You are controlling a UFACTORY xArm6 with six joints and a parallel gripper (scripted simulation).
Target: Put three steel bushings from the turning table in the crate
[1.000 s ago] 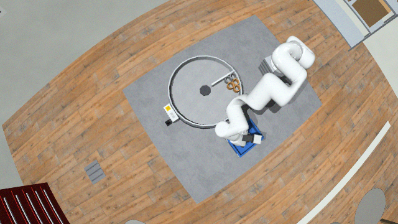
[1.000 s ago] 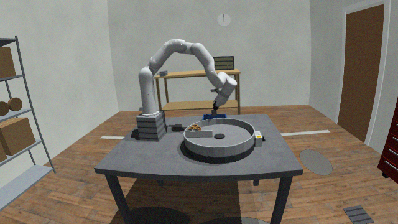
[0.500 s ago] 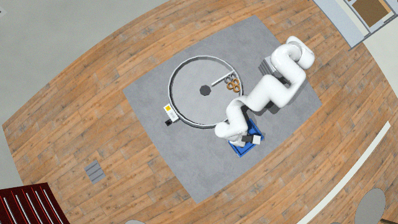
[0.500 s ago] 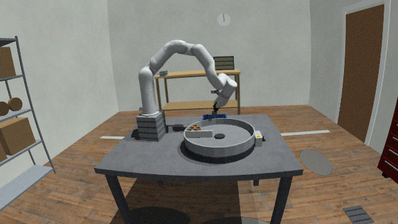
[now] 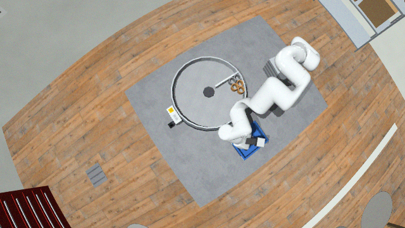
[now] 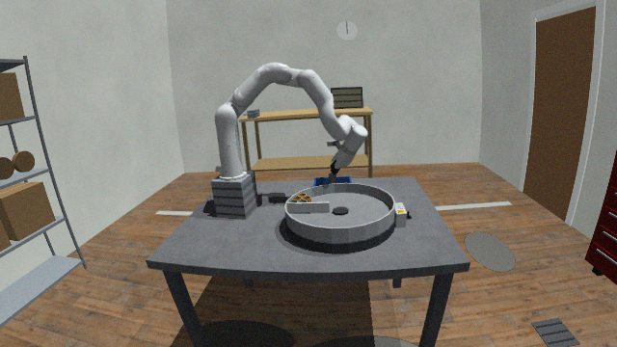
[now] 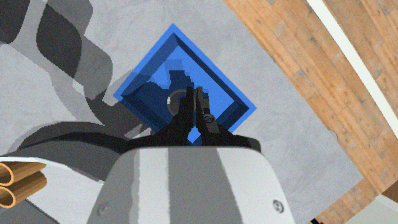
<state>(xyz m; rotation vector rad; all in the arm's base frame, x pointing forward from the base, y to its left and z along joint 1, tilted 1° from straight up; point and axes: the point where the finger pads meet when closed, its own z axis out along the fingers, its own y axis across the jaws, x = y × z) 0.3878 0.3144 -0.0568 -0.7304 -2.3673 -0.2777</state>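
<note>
The blue crate (image 5: 250, 146) stands on the grey table next to the turning table (image 5: 209, 92); it also shows in the wrist view (image 7: 185, 95) and in the exterior view (image 6: 333, 180). My gripper (image 7: 194, 96) hangs just above the crate's inside, shut on the wall of a small steel bushing (image 7: 174, 101) that shows beside the left finger. In the exterior view the gripper (image 6: 332, 174) points down at the crate. On the turning table, brass bushings (image 5: 238, 86) lie against the grey divider bar, with grey steel bushings (image 5: 235, 76) right beside them.
The arm's base block (image 6: 233, 195) stands at the table's left rear. A small control box (image 5: 173, 114) sits at the turning table's rim. A wooden shelf table (image 6: 308, 140) stands behind, and metal shelving (image 6: 24, 193) with boxes stands at the left.
</note>
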